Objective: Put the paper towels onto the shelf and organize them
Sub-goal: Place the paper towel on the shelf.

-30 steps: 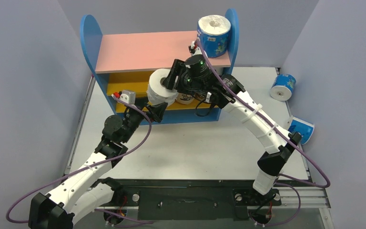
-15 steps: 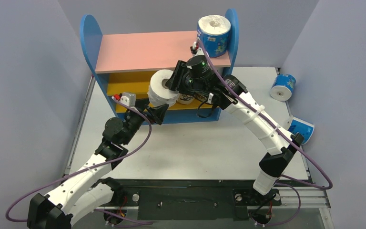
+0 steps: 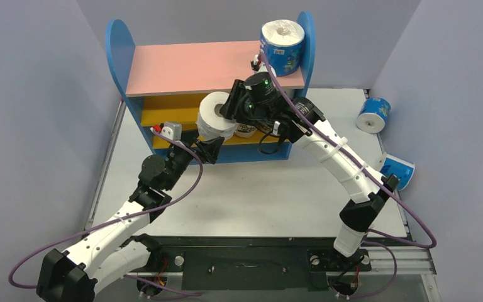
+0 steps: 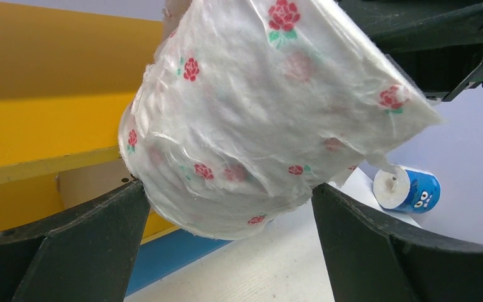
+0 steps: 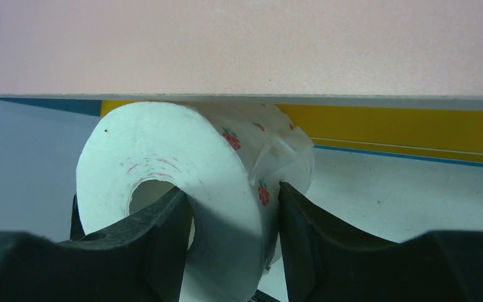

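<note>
Pinching the wall of the white rose-print roll (image 3: 217, 114), the right jaws hold it in the air just in front of the shelf (image 3: 192, 66), below its pink top board. The left jaws stand wide beneath, straddling the roll. One blue roll (image 3: 282, 45) stands on the top board; two others (image 3: 373, 114) (image 3: 397, 171) lie on the tabletop (image 3: 258, 195).

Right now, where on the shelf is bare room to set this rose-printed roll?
The pink top board is bare from the left blue panel to the blue-wrapped roll at its right. Crowded: the right half of the yellow boards, with stored rolls and the rose-printed roll.
</note>
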{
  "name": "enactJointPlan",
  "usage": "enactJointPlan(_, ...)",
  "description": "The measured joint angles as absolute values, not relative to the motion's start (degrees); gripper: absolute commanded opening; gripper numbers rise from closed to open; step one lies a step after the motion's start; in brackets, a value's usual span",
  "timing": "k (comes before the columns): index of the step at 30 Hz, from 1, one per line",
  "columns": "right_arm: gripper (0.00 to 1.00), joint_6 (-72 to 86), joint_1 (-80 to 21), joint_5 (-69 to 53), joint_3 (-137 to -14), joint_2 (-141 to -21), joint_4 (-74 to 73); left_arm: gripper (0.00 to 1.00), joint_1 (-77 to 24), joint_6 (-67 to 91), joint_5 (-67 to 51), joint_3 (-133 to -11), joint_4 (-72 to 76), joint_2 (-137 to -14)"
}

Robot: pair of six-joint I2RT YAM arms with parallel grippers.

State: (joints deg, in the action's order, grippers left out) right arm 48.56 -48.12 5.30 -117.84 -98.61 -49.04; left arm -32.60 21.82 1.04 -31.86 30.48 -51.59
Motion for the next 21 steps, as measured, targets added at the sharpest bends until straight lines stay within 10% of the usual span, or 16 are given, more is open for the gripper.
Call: enactJointPlan(21, 0.68, 49.04, -48.14, 4.6, -121.16, -100.68, -48.95, 0.96, -32.91, 21.91, 3.11, -31.86, 32.21, -54.19)
